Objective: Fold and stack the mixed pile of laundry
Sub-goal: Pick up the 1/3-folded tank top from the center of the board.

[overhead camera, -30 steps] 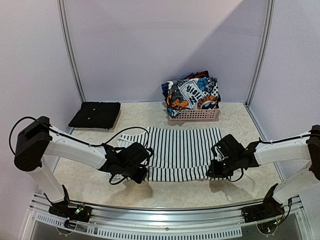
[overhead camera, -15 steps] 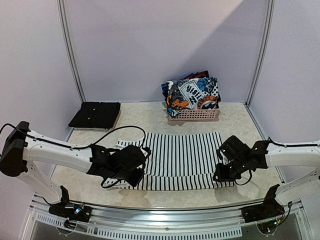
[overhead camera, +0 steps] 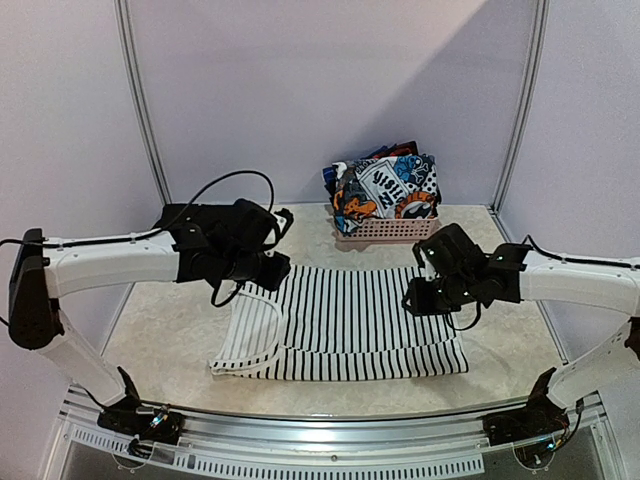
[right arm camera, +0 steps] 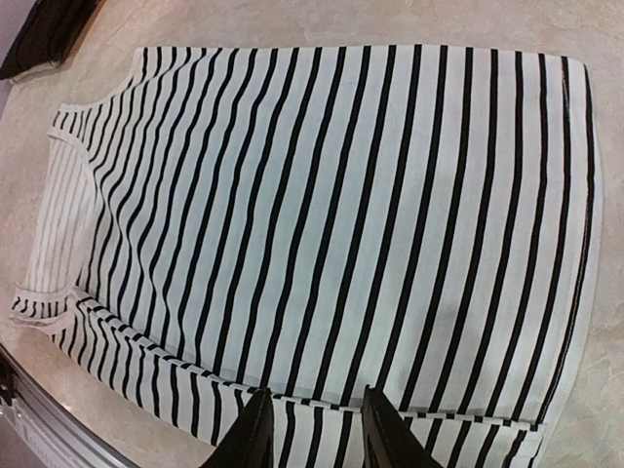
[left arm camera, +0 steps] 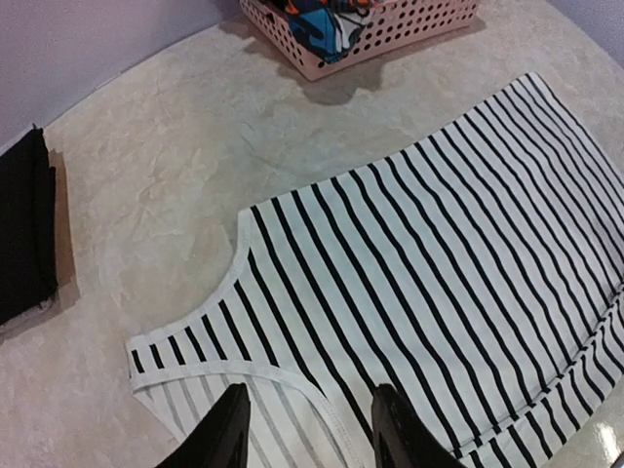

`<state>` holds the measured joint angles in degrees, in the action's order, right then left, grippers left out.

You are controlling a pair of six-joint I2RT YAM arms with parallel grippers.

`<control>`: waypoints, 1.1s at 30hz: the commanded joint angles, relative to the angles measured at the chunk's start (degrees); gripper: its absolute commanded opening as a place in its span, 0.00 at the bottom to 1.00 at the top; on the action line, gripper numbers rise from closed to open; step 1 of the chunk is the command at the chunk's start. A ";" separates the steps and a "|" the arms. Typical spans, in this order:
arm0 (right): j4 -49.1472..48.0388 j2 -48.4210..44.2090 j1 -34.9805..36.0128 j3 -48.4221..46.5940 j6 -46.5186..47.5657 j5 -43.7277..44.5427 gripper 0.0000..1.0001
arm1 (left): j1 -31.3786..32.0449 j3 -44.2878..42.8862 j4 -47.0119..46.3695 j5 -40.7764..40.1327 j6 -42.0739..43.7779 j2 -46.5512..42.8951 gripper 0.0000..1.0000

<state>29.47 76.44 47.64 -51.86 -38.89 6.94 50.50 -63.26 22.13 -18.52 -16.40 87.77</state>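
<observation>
Beige marbled tabletop [overhead camera: 170, 340] is carrying everything, with pale lilac walls standing around it. White striped garment [overhead camera: 350, 315], thin black lines running across it, is lying flat at the middle of that tabletop, between the two arms and just in front of the basket. Its near edge is lying doubled over as a narrow band along the front, and a curved, white-bound armhole is showing at its left end. Pink perforated basket [overhead camera: 385, 232] is sitting at the back by the wall, apart from the striped cloth. A graphic print garment [overhead camera: 385, 190] in blue, orange, white and black is bulging out over its rim, with bits of blue and red cloth peeking up behind it. Black garment [left arm camera: 24, 234] is lying folded on the tabletop at the far left, well apart from the stripes; the left wrist view is catching only its edge, and in the overhead view the left arm is covering most of it. Left hand [left arm camera: 310, 429] is hanging over the left end of the striped garment near the armhole, its fingers spread apart, gripping nothing and raised clear of the cloth. Right hand [right arm camera: 314, 429] is hovering over the right part of the same garment, fingers likewise parted and released, with only stripes showing in the gap between them
</observation>
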 commanded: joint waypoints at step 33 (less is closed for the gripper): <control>-9.14 4.38 -2.77 4.13 4.02 -3.21 0.57 | -29.54 -27.38 7.64 48.90 15.64 35.34 0.52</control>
<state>21.41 81.32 45.25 -48.93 -35.57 4.21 21.93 -88.05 29.30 27.03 -1.08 119.52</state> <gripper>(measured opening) 0.567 0.515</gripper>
